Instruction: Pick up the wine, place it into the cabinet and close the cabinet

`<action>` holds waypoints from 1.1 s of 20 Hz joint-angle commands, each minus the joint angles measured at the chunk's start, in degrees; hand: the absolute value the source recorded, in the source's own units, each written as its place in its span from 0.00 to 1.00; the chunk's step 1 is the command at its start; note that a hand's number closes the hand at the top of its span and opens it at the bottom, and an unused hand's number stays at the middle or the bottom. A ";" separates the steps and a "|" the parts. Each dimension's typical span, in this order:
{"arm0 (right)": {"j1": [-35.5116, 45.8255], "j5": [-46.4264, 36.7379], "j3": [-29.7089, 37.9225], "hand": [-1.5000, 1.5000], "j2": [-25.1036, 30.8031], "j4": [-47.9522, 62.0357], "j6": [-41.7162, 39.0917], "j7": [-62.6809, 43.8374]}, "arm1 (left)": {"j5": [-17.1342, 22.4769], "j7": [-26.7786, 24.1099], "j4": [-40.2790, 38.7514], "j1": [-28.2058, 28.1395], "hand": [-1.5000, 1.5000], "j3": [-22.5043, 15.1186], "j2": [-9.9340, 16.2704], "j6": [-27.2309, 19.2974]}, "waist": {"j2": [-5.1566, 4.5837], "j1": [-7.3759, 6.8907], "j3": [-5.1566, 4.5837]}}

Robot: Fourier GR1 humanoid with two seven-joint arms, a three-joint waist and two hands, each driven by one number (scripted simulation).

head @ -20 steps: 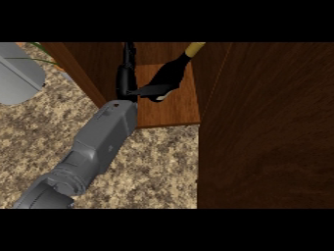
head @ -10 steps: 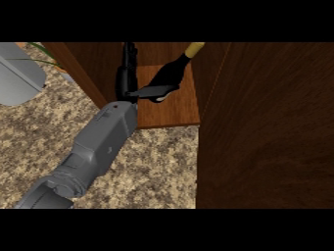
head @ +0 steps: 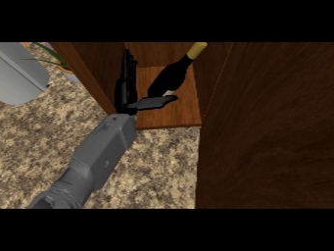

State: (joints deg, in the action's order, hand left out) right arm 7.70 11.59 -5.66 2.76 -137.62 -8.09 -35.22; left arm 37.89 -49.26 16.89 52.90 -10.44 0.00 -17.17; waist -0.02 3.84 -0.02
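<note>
- One wine bottle [head: 171, 77] is lying or leaning inside the cabinet on its wooden shelf [head: 177, 115]; the dark body is sitting toward six o'clock and the tan-capped neck is pointing toward one o'clock. It is not standing upright.
- Handling, as a judgement: a glass bottle is likely being heavy for its size, stiff, smooth enough to slip, and breakable. The wide dark body is offering the safest hold; the narrow neck is offering little purchase.
- One hand is showing, the left hand [head: 130, 93], at nine o'clock of the bottle. Its fingers are stretching straight toward twelve o'clock along the cabinet's left wall [head: 90, 73], and its thumb is sticking out toward three o'clock, touching or nearly touching the bottle's base. The hand is spread apart and clamping nothing.
- One grey forearm [head: 93, 157] is running from seven o'clock up to the hand.
- The right hand is not appearing.
- One cabinet door [head: 278, 127] is filling the three o'clock side, standing open; closing appears not yet done.
- The speckled floor [head: 25, 147] is spreading at eight o'clock.
- One grey rounded object [head: 10, 73] and one green plant [head: 54, 61] are sitting at ten o'clock, well apart from the bottle.
</note>
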 commanded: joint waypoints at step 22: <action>-8.35 -0.76 0.58 0.00 -0.21 -5.94 -0.10 2.56 | -1.69 10.17 62.62 -37.68 0.00 -34.34 3.60 -30.66 | 0.36 -4.19 0.05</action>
State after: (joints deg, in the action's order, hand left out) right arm 3.03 10.74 -2.58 4.29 -138.69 -8.30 -32.89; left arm 38.97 -40.98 69.71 21.23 -41.50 1.45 -43.21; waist 0.31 -0.09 0.03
